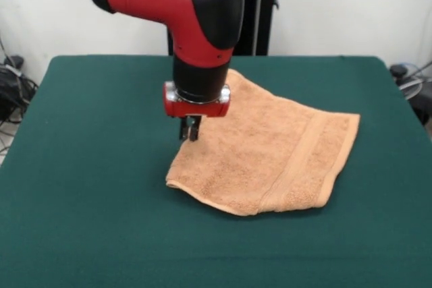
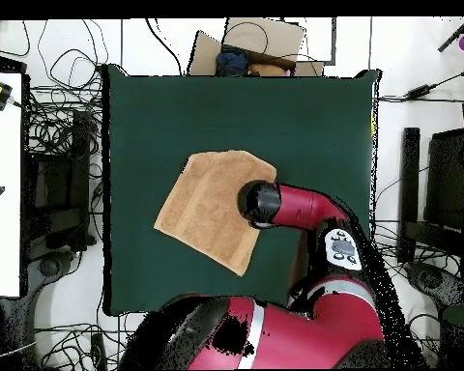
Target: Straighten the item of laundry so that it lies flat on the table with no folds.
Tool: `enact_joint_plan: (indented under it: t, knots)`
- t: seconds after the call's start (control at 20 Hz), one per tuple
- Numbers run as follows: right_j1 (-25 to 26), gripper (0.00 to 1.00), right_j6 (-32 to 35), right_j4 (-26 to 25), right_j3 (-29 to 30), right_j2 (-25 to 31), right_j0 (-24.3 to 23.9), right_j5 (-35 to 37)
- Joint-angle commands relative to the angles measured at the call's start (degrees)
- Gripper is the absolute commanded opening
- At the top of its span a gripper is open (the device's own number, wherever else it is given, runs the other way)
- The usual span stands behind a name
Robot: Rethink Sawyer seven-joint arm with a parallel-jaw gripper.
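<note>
From my remote station I see the hand [image 1: 190, 130], fingers drawn close together and gripping nothing I can make out, poised at the left edge of the orange-tan towel [image 1: 270, 150] [image 2: 215, 208], which lies near the middle of the green worktop [image 1: 88, 166] [image 2: 149, 126].

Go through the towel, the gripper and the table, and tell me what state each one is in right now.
Light orange-tan terry-cloth towel: lying on the table, apparently doubled over, its near edge thick and rounded.
Red and black arm's gripper: fingers close together, right at the towel's edge; a grip cannot be confirmed.
Dark green cloth-covered table: bearing only the towel.
</note>
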Motion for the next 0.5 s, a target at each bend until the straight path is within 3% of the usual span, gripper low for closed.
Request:
enact_joint_plan:
  t: [0.05, 0.5]
  knots:
    - [0.19, 0.0, 4.47, -3.33, -7.4, -2.64, 1.05, 4.93]
    - [-2.74, 0.0, 4.19, -3.96, -3.7, -2.09, -0.48, 4.91]
